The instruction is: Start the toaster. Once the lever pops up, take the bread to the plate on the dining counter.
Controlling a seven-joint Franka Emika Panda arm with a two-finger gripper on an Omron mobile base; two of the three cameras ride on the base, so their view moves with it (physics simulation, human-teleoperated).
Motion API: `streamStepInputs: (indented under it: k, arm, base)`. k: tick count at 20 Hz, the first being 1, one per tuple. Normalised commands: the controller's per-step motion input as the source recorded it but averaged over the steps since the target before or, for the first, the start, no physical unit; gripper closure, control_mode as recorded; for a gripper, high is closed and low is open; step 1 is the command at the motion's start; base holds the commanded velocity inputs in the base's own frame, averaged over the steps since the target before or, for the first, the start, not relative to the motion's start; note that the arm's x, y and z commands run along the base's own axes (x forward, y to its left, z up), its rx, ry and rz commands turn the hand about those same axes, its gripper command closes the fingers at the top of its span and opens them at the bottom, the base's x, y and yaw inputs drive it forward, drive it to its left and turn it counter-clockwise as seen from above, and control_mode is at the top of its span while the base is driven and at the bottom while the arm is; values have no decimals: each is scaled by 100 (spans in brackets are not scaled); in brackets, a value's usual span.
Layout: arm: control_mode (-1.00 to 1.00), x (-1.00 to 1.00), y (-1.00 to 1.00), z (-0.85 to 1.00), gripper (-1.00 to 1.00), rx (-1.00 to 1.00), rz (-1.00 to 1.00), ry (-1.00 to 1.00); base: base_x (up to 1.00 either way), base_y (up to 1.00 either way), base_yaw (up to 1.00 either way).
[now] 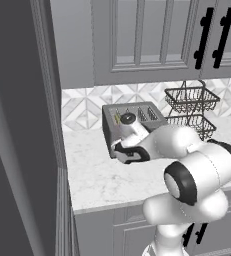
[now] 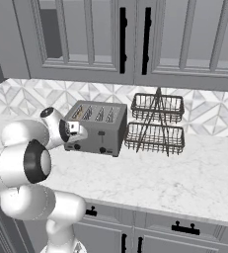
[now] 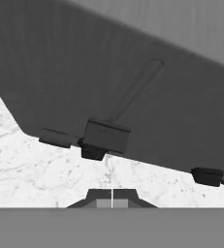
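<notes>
The grey four-slot toaster stands on the marble worktop against the tiled wall. A sliver of golden-tan bread shows in its leftmost slot. My gripper is shut with nothing between its tips, right at the left side of the toaster's front face. In the hand view the toaster's front tilts across the picture. A black lever sits at the top end of its groove, just above my tips. The plate and the dining counter are out of view.
A two-tier wire basket rack stands right of the toaster. Grey wall cabinets with black handles hang overhead. A tall dark panel bounds the worktop on the left.
</notes>
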Motion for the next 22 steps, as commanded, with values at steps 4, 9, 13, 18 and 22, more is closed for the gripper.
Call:
streamStepInputs:
  k: [4, 9, 13, 18, 22]
  arm:
    - [-100, -40, 0, 34, 100, 9, 0, -24]
    - [-100, -20, 0, 51, 100, 13, 0, -21]
    - [-100, 0, 0, 64, 100, 17, 0, -17]
    - [-100, 0, 0, 64, 100, 15, 0, -12]
    - [-100, 0, 0, 62, 100, 12, 0, -8]
  base:
    - [0, 0, 0]
    - [0, 0, 0]
    - [0, 0, 0]
    - [0, 0, 0]
    - [0, 0, 0]
